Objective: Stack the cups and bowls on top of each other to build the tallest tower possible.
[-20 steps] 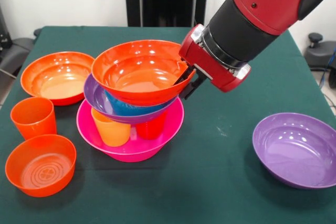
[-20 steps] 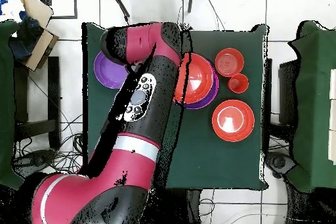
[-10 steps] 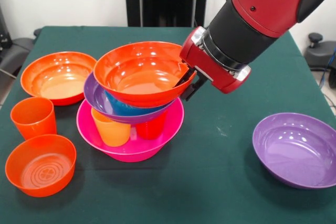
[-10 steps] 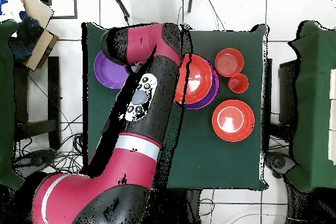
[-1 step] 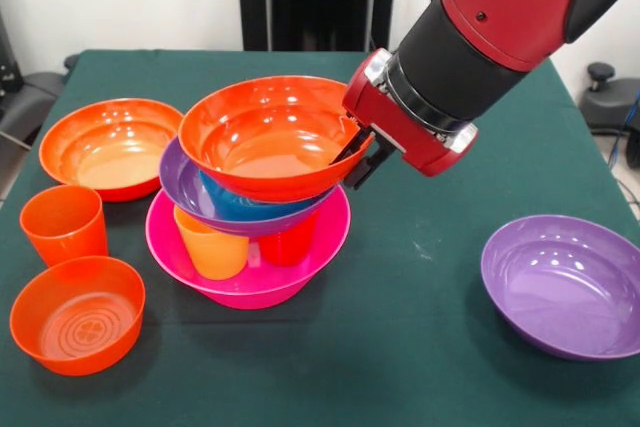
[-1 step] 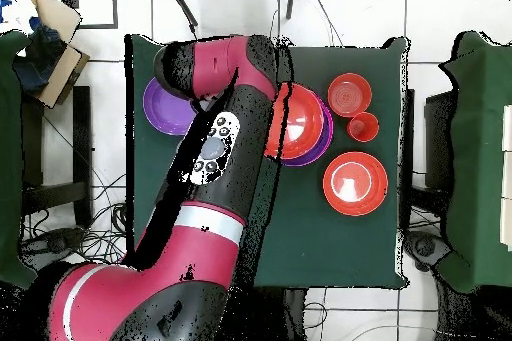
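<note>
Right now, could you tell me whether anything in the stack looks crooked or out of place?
Yes. The top orange bowl sits tilted on the tower, its rim at the gripper higher. The purple bowl beneath also leans, resting on cups inside the pink bowl.

No lettering, label, brand or number readable anywhere, not on bowls, cups or the arm
</note>
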### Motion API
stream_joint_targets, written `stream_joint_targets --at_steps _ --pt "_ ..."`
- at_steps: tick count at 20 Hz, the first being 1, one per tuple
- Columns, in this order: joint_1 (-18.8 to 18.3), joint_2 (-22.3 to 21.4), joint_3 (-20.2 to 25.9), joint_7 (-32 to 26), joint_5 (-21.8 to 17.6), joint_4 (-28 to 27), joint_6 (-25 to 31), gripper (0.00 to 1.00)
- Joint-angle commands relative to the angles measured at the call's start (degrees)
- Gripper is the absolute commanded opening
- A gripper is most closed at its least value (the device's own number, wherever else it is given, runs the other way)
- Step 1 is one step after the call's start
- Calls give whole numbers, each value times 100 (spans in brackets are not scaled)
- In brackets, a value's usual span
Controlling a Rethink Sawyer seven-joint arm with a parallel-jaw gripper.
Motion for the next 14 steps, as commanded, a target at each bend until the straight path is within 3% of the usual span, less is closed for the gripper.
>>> stream_joint_targets --at_steps 1,7,14 --pt "-48 -253 357 -687 -362 167 650 0" --pt "-28 -554 427 -685 -472 1040 -39 0" --pt "-16 -751 464 -656 -592 1583 -446 0"
